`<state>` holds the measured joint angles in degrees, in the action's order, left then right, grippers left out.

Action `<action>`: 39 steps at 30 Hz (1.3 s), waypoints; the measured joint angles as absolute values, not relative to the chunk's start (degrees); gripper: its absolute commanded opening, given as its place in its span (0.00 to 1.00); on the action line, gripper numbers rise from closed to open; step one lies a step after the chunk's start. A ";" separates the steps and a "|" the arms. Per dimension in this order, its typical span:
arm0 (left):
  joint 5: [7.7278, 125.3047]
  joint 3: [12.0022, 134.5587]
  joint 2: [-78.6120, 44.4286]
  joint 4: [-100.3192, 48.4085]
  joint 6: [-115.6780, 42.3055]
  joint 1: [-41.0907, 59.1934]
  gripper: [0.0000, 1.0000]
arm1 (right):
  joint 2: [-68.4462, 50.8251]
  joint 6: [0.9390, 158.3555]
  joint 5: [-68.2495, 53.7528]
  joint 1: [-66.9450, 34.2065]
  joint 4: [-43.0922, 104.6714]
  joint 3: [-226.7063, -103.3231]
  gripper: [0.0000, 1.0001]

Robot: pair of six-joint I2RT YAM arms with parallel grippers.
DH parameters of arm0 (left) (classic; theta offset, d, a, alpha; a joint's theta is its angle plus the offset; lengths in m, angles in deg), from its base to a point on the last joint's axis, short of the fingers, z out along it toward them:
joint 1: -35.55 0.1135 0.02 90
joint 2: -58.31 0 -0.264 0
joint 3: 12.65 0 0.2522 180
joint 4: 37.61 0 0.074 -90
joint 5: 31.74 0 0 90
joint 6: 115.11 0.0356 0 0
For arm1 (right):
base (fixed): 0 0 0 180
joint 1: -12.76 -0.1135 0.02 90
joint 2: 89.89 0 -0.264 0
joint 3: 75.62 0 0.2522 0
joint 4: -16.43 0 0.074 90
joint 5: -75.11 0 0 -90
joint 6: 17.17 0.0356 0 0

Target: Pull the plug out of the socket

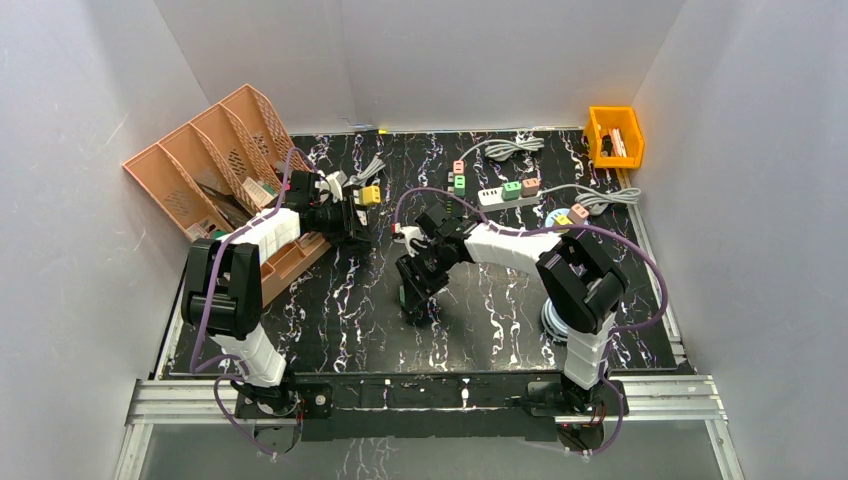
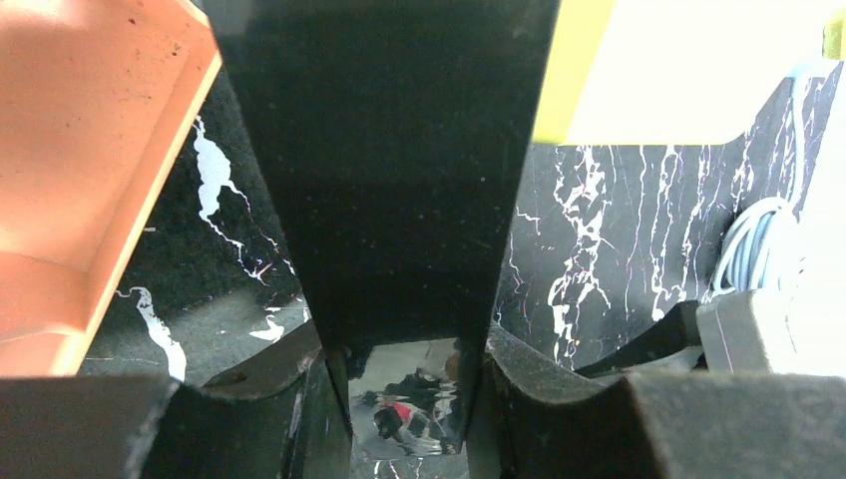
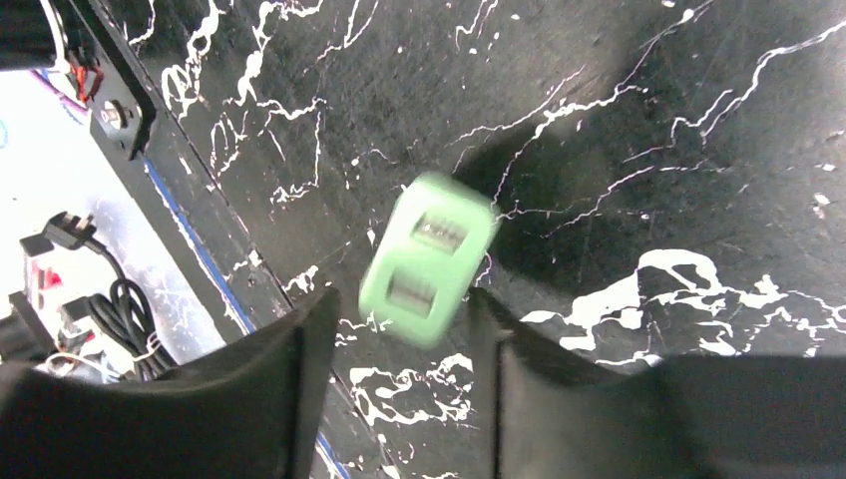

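Observation:
My left gripper [image 1: 343,216] is at the back left, shut on a black socket block [image 2: 399,170] that fills the gap between its fingers [image 2: 249,399]. A yellow plug [image 1: 370,195] sits at the far end of that block and shows as a yellow edge in the left wrist view [image 2: 571,70]. My right gripper [image 1: 413,297] points down at mid-table, open. A light green plug [image 3: 429,257] with two metal prongs is blurred just beyond its spread fingers [image 3: 284,384], loose and touching neither, over the black marbled table [image 3: 619,120].
A peach slotted organiser [image 1: 215,165] stands at the left, close to the left arm. A white power strip [image 1: 497,198] with green and pink plugs and grey cables lies at the back. An orange bin [image 1: 614,135] sits at the back right corner.

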<state>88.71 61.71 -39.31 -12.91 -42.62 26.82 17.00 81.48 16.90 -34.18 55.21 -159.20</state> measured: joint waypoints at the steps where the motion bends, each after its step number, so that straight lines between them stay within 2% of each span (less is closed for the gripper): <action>1: 88.69 61.71 -39.31 -12.87 -42.60 26.82 0.00 | 17.00 81.50 16.31 -34.27 55.41 -159.62 0.76; 2: 88.69 61.71 -39.31 -12.91 -42.62 26.82 0.00 | 17.04 81.37 15.85 -34.31 55.71 -159.95 0.92; 3: 88.67 61.71 -39.31 -12.96 -42.65 26.82 0.00 | 17.11 81.26 15.22 -34.42 56.19 -160.38 0.98; 4: 88.67 61.71 -39.33 -13.00 -42.65 26.82 0.00 | 17.28 81.11 14.61 -34.53 56.70 -160.84 0.98; 12: 88.69 61.36 -38.61 -13.98 -43.37 26.82 0.00 | 15.19 80.47 5.30 -34.88 56.17 -162.70 0.98; 19: 88.30 60.49 -37.21 -15.12 -44.26 26.01 0.00 | 7.69 88.78 2.67 -29.33 42.42 -165.89 0.98; 26: 86.72 59.48 -36.60 -16.17 -44.96 23.15 0.00 | 18.44 95.25 3.26 -26.40 32.57 -176.69 0.95; 32: 85.63 58.63 -35.44 -17.17 -45.31 20.96 0.00 | 29.00 98.35 1.65 -27.14 31.84 -183.31 0.90; 33: 85.50 58.58 -35.33 -17.35 -45.36 20.90 0.00 | 29.59 98.46 1.47 -27.12 31.82 -183.88 0.88; 34: 85.37 58.56 -35.22 -17.39 -45.42 20.87 0.00 | 30.09 98.63 1.30 -27.08 31.76 -184.45 0.67; 35: 85.13 58.52 -35.11 -17.46 -45.49 20.81 0.00 | 30.46 98.92 1.38 -27.05 31.74 -184.91 0.13; 36: 84.89 58.47 -35.03 -17.63 -45.49 20.81 0.00 | 30.55 98.94 1.62 -27.01 31.63 -185.19 0.00; 39: 83.90 57.95 -34.98 -17.59 -45.97 21.05 0.00 | 30.46 100.03 3.00 -26.66 30.01 -185.30 0.00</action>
